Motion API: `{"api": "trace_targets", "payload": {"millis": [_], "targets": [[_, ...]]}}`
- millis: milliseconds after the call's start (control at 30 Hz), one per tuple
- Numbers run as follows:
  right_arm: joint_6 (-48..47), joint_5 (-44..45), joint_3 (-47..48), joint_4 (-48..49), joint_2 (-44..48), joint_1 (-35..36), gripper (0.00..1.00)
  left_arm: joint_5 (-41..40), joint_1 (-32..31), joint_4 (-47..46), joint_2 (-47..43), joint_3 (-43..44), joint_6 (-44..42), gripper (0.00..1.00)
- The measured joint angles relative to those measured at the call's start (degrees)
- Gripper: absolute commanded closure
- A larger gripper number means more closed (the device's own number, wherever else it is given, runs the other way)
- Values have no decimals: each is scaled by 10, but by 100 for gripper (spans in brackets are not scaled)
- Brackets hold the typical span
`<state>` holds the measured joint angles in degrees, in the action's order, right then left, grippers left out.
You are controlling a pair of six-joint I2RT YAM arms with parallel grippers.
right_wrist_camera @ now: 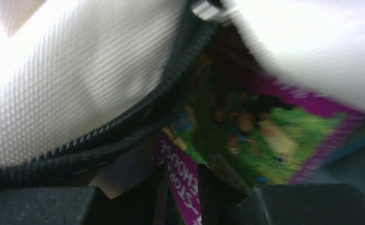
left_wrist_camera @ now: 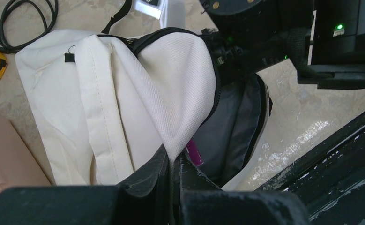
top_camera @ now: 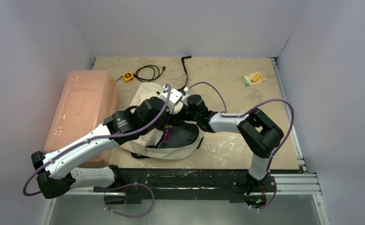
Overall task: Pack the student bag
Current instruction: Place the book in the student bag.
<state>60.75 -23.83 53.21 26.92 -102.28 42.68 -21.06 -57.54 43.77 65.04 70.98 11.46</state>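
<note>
The cream student bag (top_camera: 147, 90) lies in the middle of the table with its black-zippered mouth open. My left gripper (left_wrist_camera: 175, 161) is shut on the tip of the bag's white lining flap (left_wrist_camera: 180, 84) and holds it up. My right gripper (right_wrist_camera: 180, 183) is inside the bag's mouth, part open at the purple spine of a colourful picture book (right_wrist_camera: 246, 126). The black zipper (right_wrist_camera: 138, 117) runs just above the book. A strip of the purple spine shows in the left wrist view (left_wrist_camera: 194, 152) and from above (top_camera: 167, 134). Both wrists meet over the bag (top_camera: 180, 110).
A large pink plastic bin (top_camera: 82, 112) stands left of the bag. A yellow tape measure (top_camera: 128, 76) and a black cable (top_camera: 150, 71) lie behind the bag, beside its black strap (top_camera: 186, 70). A yellow-green packet (top_camera: 254, 78) lies at the far right.
</note>
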Motion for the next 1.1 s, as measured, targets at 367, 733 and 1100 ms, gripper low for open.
{"api": "trace_targets", "payload": {"millis": [367,733,1100], "targets": [[-14,-19,-44,-5,65,2,51,1,0,-7,0,-6,1,100],[-47,-9,-96,-20,55,-12,64,10,0,-12,0,-15,5,100],[-30,-10,35,12,-19,21,63,14,0,-39,0,-42,27,100]]}}
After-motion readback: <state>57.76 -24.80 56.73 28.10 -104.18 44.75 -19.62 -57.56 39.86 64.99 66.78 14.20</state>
